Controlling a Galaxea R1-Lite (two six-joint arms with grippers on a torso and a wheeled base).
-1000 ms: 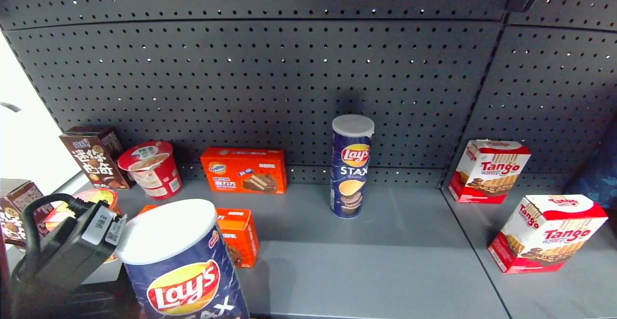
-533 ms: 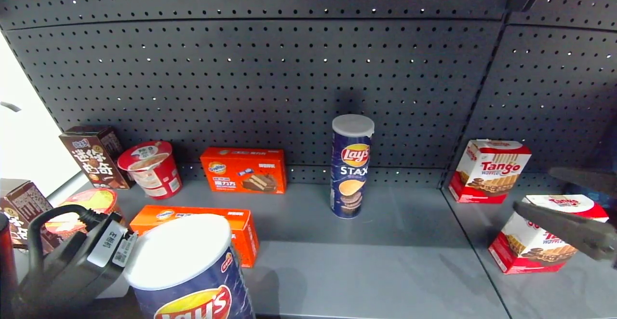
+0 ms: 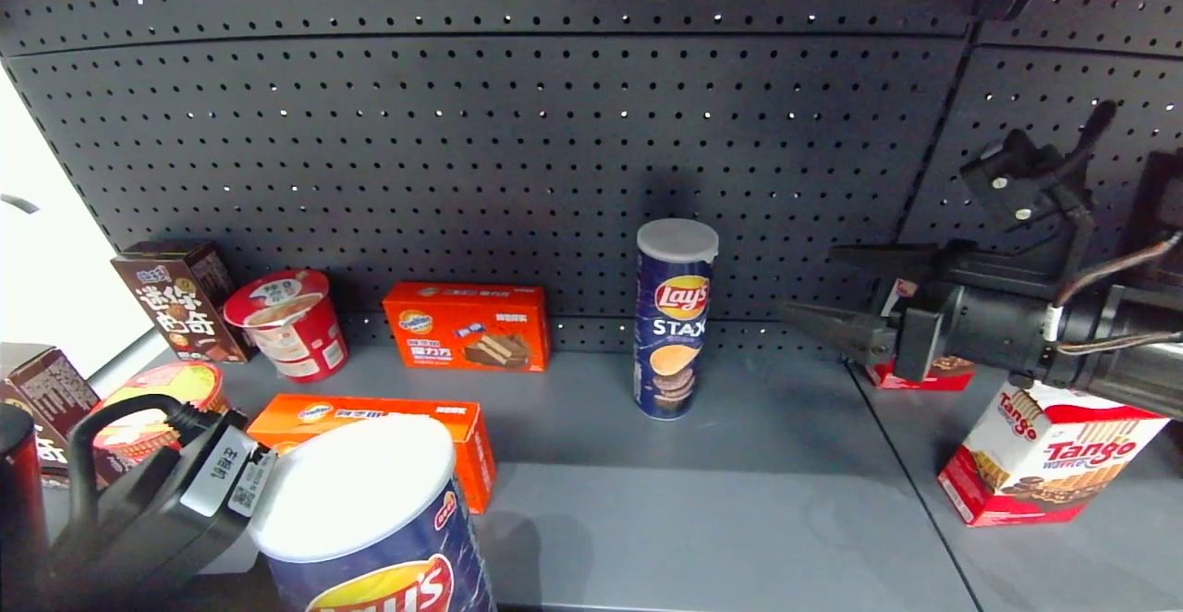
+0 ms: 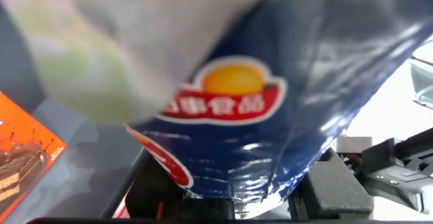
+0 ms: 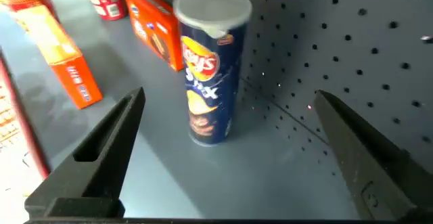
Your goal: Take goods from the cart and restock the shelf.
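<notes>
A grey shelf [image 3: 739, 520] with a pegboard back [image 3: 462, 131] carries the goods. At its front left, the held chip can [image 3: 370, 510], blue with a white lid, is upright in the left end effector [image 3: 236, 501], which is clamped on its side. The right end effector [image 3: 813, 284] hangs above the shelf, jaws spread wide with nothing between them, pointing toward the standing chip can [image 3: 675, 316], which is upright by the back panel and apart from it. Two orange boxes [image 3: 467, 325] lie left of that can, a wafer box [image 3: 1054, 455] to its right, and a red cup [image 3: 291, 321] at the far left.
</notes>
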